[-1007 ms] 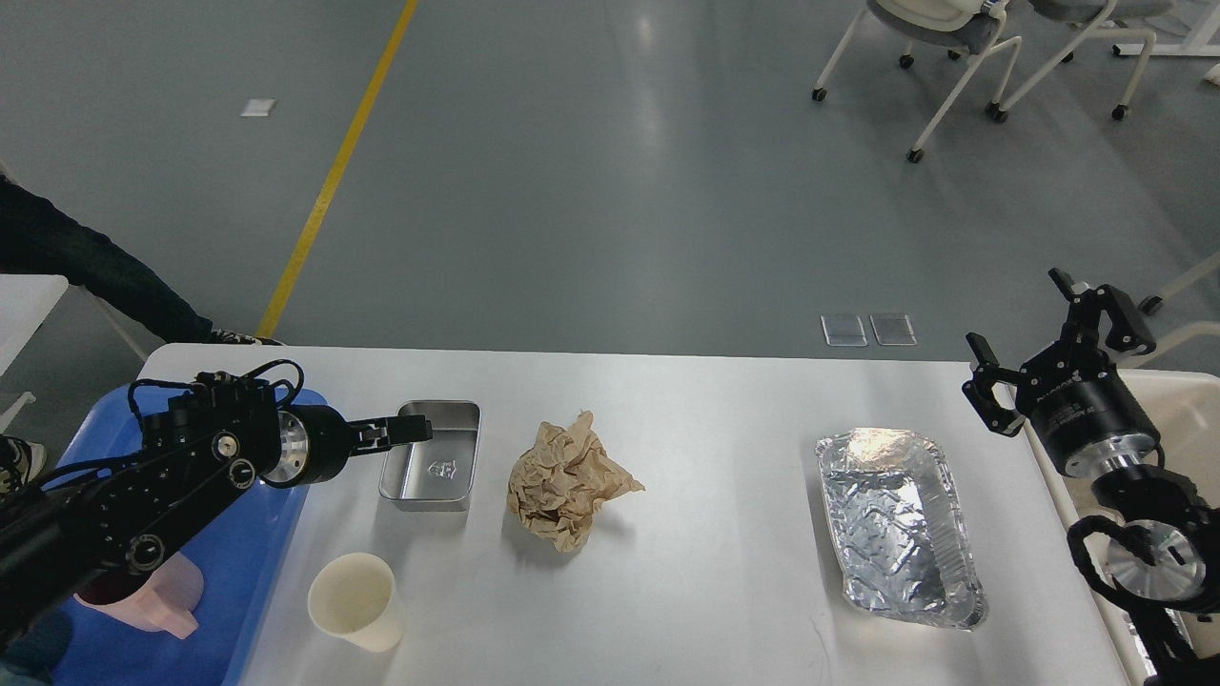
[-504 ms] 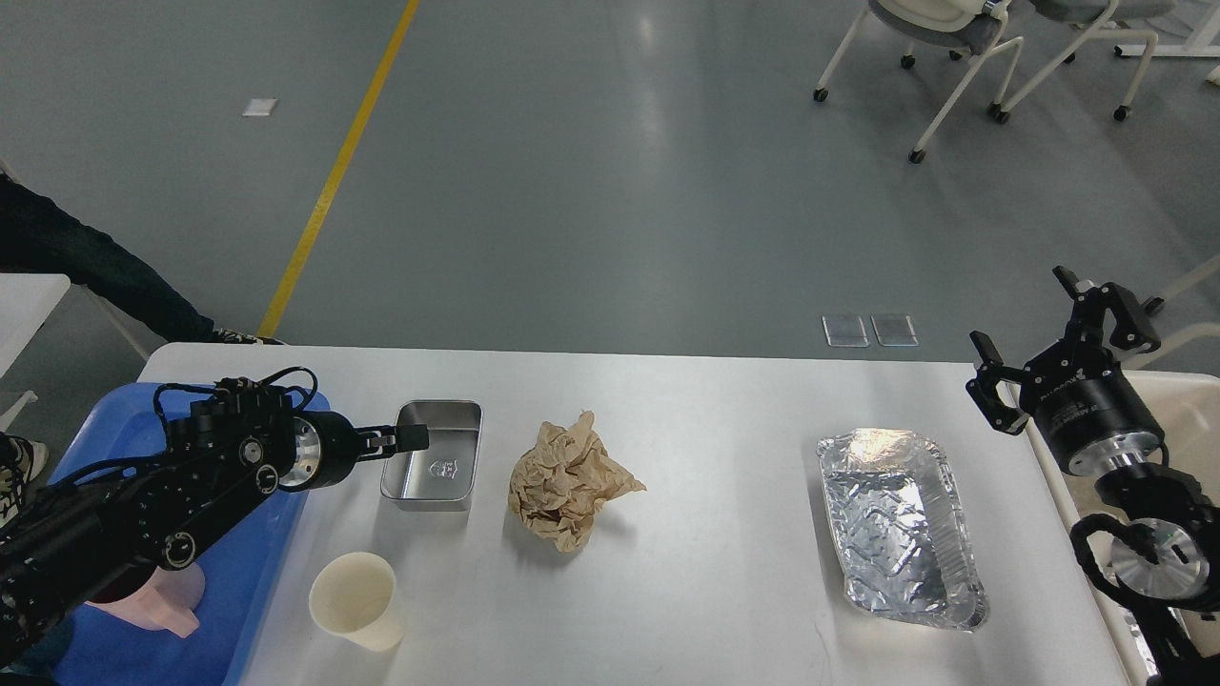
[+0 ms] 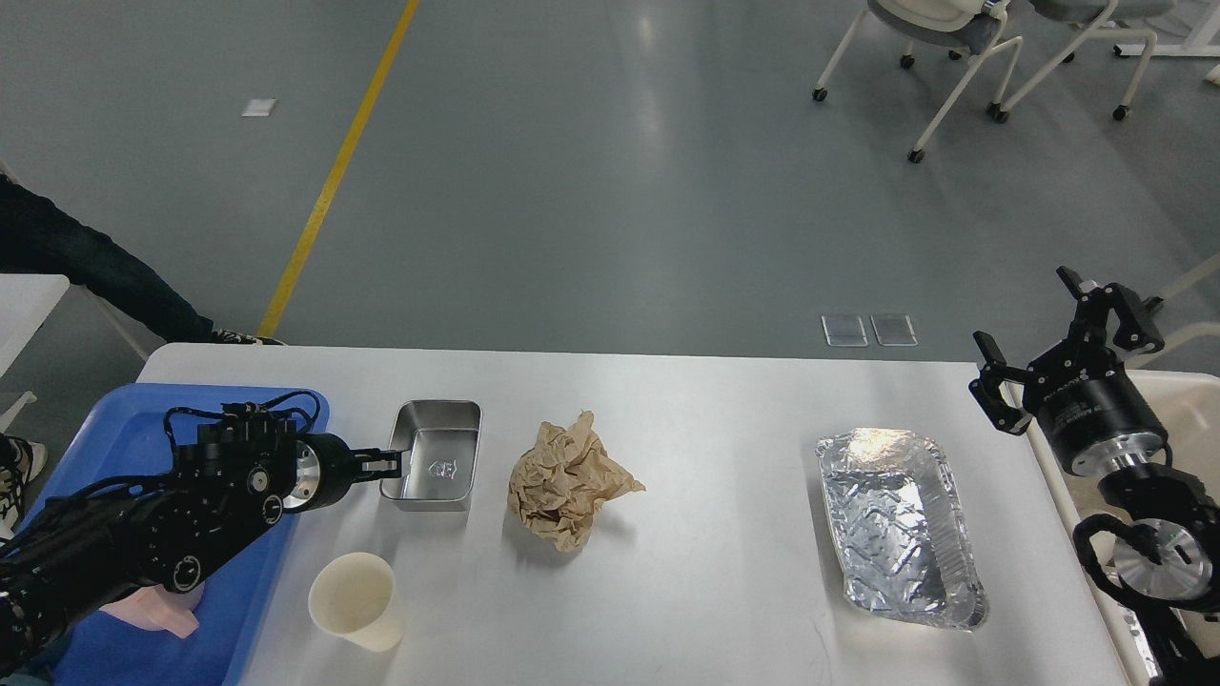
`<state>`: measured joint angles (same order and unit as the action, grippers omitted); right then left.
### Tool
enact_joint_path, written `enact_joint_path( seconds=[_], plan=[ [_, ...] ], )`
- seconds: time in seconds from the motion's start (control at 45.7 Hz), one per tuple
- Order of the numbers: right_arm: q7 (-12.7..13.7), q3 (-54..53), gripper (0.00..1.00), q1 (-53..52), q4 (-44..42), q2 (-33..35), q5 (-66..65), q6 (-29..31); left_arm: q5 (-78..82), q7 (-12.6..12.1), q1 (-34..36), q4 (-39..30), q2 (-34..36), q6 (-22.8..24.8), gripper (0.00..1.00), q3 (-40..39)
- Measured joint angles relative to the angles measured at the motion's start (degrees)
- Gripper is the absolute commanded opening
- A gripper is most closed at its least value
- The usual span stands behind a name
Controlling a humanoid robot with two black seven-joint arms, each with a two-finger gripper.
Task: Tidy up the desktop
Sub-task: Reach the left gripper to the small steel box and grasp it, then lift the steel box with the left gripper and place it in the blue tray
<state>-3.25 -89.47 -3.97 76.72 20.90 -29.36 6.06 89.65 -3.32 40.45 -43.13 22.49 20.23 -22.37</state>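
Paper cup [image 3: 354, 600] stands nearest, open end up, on the white desktop [image 3: 705, 591], close to the blue tray [image 3: 243, 562] that sits at the desktop's left end. A pink item [image 3: 152, 610] lies in that tray, half hidden under the left arm. The desktop itself fills the lower half of the view, wide and smooth, with rounded far corners.

Over at the right, a crinkled foil tray [image 3: 896, 524] lies on the desktop, open and angled slightly. Beyond its right edge a cream bin [image 3: 1182, 419] shows beside the table.

Toward the middle sits a crumpled ball of brown paper [image 3: 567, 481]. Just left of it is a small steel tin [image 3: 434, 455], open side up. The left gripper [image 3: 389, 464] reaches across from above the tray to the tin's left wall; its dark fingers look close together at the rim, but I cannot tell whether they pinch it.

The right gripper [image 3: 1034, 333] hangs raised off the desktop's far right corner, fingers spread wide apart and holding nothing.

Farther off, grey floor with a yellow line [image 3: 334, 171], and white chairs [image 3: 963, 48] on castors at the top right.
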Motion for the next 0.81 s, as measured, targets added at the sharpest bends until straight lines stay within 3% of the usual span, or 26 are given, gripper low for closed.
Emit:
enact_joint_path(
  seconds=[0.153,0.504,0.81],
  plan=[
    [0.0,-0.01,1.0,-0.07,0.0,-0.05,0.0,0.0,0.0,0.12,0.16,0.76,-0.36,-0.1,0.02,0.21],
    [0.0,-0.04,1.0,-0.08,0.0,-0.07,0.02,-0.04,-0.79,0.81,3.03,2.23,-1.46,0.67,0.01,0.18],
    [0.0,0.13,1.0,-0.32,0.17,-0.07,0.02,-0.26,-5.39,1.13,15.83,-2.85,5.54,10.04,0.02,-0.9]
  ],
)
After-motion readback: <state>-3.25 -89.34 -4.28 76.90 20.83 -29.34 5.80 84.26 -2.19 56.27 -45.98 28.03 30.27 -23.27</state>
